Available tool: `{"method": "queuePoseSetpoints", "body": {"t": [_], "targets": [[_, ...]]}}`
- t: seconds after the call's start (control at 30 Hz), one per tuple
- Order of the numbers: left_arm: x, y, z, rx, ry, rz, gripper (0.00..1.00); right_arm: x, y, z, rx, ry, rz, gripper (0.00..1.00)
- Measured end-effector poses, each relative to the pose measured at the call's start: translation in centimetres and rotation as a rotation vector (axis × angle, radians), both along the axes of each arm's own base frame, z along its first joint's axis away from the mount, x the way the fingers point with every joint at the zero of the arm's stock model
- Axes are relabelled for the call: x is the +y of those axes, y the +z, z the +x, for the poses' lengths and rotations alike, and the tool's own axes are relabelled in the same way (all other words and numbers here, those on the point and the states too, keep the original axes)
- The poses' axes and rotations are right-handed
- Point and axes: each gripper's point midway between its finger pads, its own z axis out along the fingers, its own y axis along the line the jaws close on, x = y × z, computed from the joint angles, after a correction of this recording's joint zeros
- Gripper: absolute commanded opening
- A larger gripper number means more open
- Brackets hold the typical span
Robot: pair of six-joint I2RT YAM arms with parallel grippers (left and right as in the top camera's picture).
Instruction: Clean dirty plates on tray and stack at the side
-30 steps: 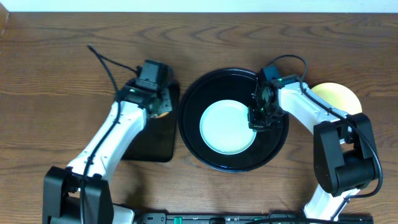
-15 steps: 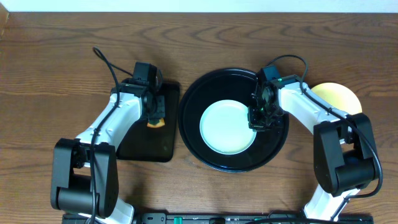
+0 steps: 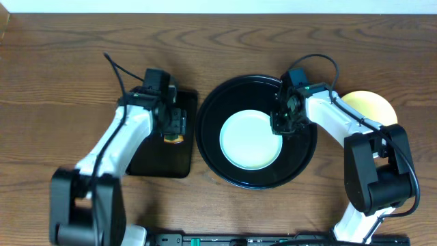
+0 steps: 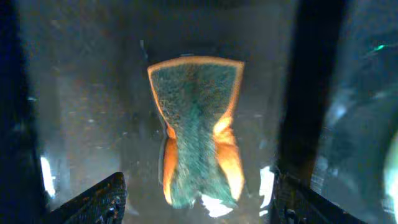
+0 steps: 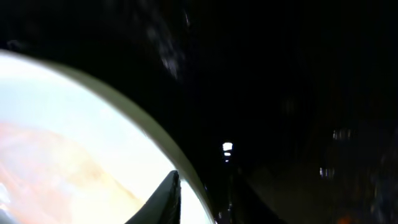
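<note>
A pale blue plate (image 3: 249, 140) lies in the middle of the round black tray (image 3: 212, 116). My right gripper (image 3: 282, 125) is at the plate's right rim. In the right wrist view one finger (image 5: 165, 199) stands over the plate (image 5: 74, 137) just inside the rim, a thin gap shows beside it, and the other finger is lost in the dark, so the right gripper (image 5: 202, 196) looks slightly open. A pale yellow plate (image 3: 372, 106) sits on the table to the right, half behind the right arm. My left gripper (image 3: 175, 124) is open over a sponge.
The green and orange sponge (image 4: 196, 124) lies loose on a small black rectangular tray (image 3: 164, 160) left of the round tray, ahead of and between the left fingertips (image 4: 99, 199). The sponge (image 3: 175, 139) shows below the left gripper from overhead. Bare wooden table (image 3: 68, 68) surrounds both trays.
My left gripper has opened wide and let go of the sponge, which now rests on the rectangular tray. The right jaws have parted a little at the plate's rim.
</note>
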Motion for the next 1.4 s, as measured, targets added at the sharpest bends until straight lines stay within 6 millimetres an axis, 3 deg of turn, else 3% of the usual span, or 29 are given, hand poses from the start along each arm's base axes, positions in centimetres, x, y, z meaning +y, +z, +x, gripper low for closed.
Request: {"method": "queuePoseSetpoints", "body": {"t": [0.07, 0.17, 0.23, 0.57, 0.73, 0.9, 1.03, 1.17, 1.4], "targets": [[-0.1, 2.0, 0.2, -0.058, 0.008, -0.013, 0.77, 0.1, 0.0, 0.5, -0.021, 0.000, 0.005, 0.20], [-0.2, 4.4, -0.1, -0.117, 0.036, -0.035, 0.77, 0.2, 0.0, 0.7, -0.028, -0.001, 0.008, 0.01], [-0.2, 5.1, -0.4, -0.127, 0.054, -0.044, 0.77, 0.5, -0.1, 0.4, -0.014, 0.010, 0.024, 0.01], [0.0, 4.6, -1.5, -0.078, 0.089, -0.044, 0.77, 3.9, 0.1, -0.1, -0.004, 0.119, 0.232, 0.01], [0.0, 4.5, -1.7, -0.071, 0.095, -0.045, 0.77, 4.3, 0.9, 0.8, -0.052, 0.139, 0.289, 0.01], [0.0, 4.5, -1.7, -0.071, 0.096, -0.045, 0.77, 3.9, 4.0, 2.0, -0.165, 0.166, 0.283, 0.01], [0.0, 4.5, -1.7, -0.071, 0.096, -0.045, 0.77, 2.8, 8.4, 3.2, -0.330, 0.202, 0.212, 0.01], [0.0, 4.5, -1.7, -0.071, 0.096, -0.045, 0.77, 0.1, 11.8, 4.3, -0.478, 0.188, 0.029, 0.02], [0.0, 4.5, -1.6, -0.072, 0.096, -0.045, 0.77, -3.0, 15.8, 4.9, -0.643, 0.158, -0.293, 0.01]]}}
